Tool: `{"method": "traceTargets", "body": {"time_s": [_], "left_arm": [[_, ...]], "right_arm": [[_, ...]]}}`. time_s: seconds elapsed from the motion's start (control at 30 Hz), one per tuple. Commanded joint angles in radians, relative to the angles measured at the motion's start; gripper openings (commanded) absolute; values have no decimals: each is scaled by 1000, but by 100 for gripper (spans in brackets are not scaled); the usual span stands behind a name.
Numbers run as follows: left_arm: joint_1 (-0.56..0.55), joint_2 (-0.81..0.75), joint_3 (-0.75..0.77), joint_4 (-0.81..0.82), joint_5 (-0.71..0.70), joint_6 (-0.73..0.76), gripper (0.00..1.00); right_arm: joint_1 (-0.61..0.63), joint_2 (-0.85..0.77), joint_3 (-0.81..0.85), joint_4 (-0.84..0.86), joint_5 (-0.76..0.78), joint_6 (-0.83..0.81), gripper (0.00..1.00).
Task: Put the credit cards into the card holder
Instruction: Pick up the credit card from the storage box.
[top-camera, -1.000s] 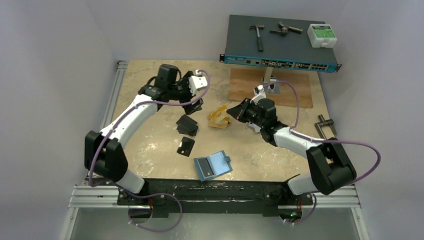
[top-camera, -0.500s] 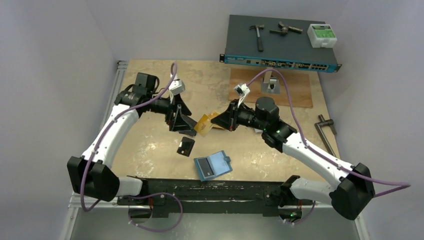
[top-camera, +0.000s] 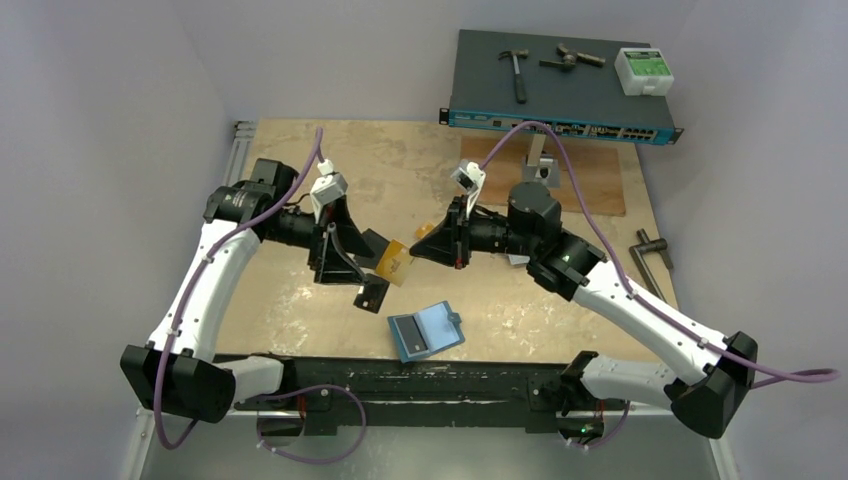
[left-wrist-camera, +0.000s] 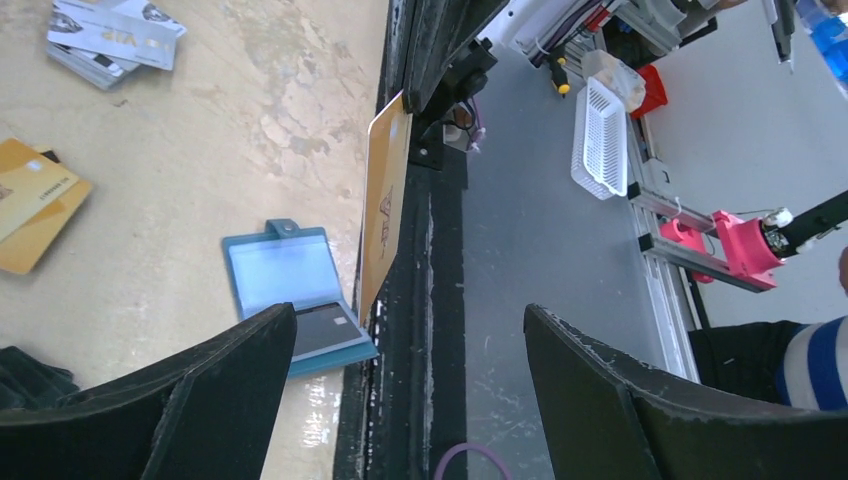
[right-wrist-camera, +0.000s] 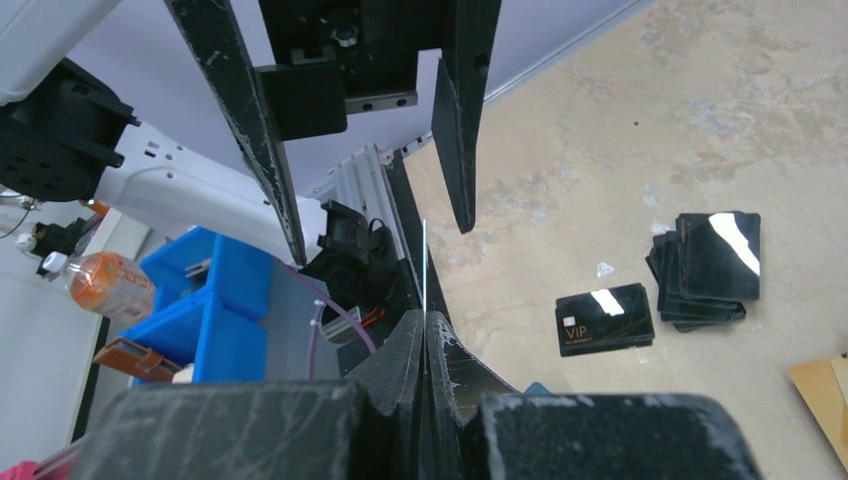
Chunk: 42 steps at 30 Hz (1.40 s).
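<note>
From above, both arms reach inward over the surface (top-camera: 500, 300), wrists level, claws facing each other. The right claw (top-camera: 422, 250) pinches an orange card (top-camera: 398, 262); the left claw (top-camera: 352, 262) gapes just beside it. The card holder (top-camera: 427, 331) lies open near the front edge.

Left wrist: spread fingers (left-wrist-camera: 230, 360) frame the upright orange card (left-wrist-camera: 385, 210), clear of both.

Right wrist: the right claw (right-wrist-camera: 425, 325) is clamped on the card's thin edge
</note>
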Motion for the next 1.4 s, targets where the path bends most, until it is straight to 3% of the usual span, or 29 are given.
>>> {"method": "traceTargets", "body": {"time_s": [0.0,0.33,0.63,0.73,0.83,1.0,1.07,1.13,1.27,1.37], "left_arm": [[6,2,52,-115,61,91,82],[-7,-10,19,75,80,-86,59],[-34,-13,7,108,64,-108,40],[-36,-8,-2,116,55,-107,29],[-36,-1,-1,120,56,-105,11],[-37,8,8,120,78,-109,9],[-38,10,9,133,86,-124,0],[-38,13,8,145,101,-146,0],[-37,21,6,174,144,-201,0],[-37,17,6,202,159,-244,0]], "right_arm": [[16,13,77,-19,-56,-31,0],[29,71,137,-22,-58,-39,0],[35,101,160,17,-42,-23,0],[37,105,167,25,-43,-20,0],[38,107,170,32,-47,-10,0],[45,100,166,44,-39,1,0],[48,93,154,49,-41,9,0],[49,90,140,78,-45,19,0],[48,58,60,152,-73,70,37],[46,18,-30,246,-64,141,48]]}}
